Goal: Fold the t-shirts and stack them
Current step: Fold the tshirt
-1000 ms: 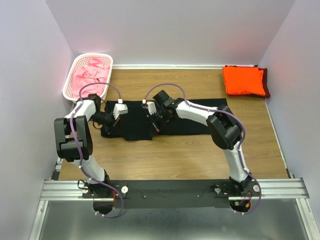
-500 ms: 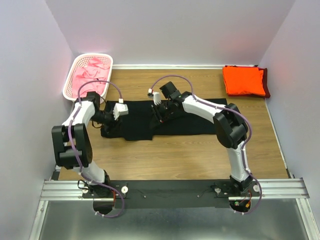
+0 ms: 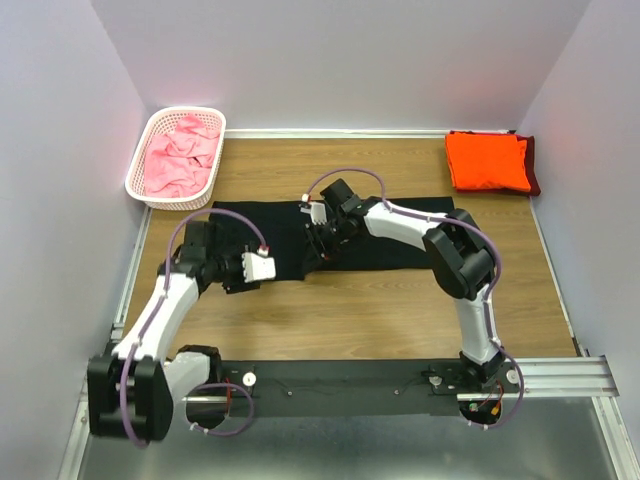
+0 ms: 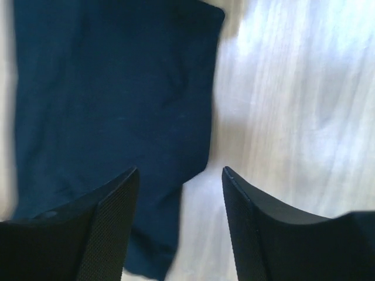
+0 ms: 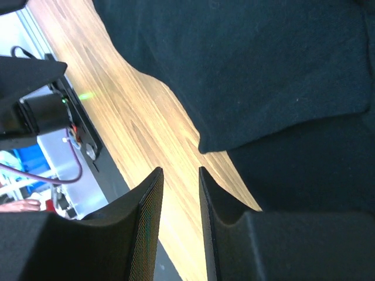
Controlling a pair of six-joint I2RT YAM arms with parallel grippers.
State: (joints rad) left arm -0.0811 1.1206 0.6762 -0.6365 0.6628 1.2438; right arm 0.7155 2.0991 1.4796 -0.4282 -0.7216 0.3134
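A black t-shirt (image 3: 370, 232) lies spread flat across the middle of the wooden table; it also fills the left part of the left wrist view and the upper right of the right one. My left gripper (image 3: 240, 274) hovers over the shirt's near left corner, open, with only cloth edge and wood between its fingers (image 4: 179, 175). My right gripper (image 3: 317, 250) is above the shirt's near edge at the middle, jaws slightly apart and empty (image 5: 180, 172). A folded orange t-shirt (image 3: 487, 160) rests on a dark maroon one (image 3: 533, 170) at the far right. Pink t-shirts (image 3: 178, 158) fill the basket.
The white lattice basket (image 3: 137, 172) stands at the far left corner by the wall. Bare wood (image 3: 380, 310) lies between the black shirt and the arms' mounting rail (image 3: 350, 378). Walls close in the table on the left, back and right.
Both grippers have opened and let go of the black shirt. My left arm swung back toward the near left. The shirt lies much as before.
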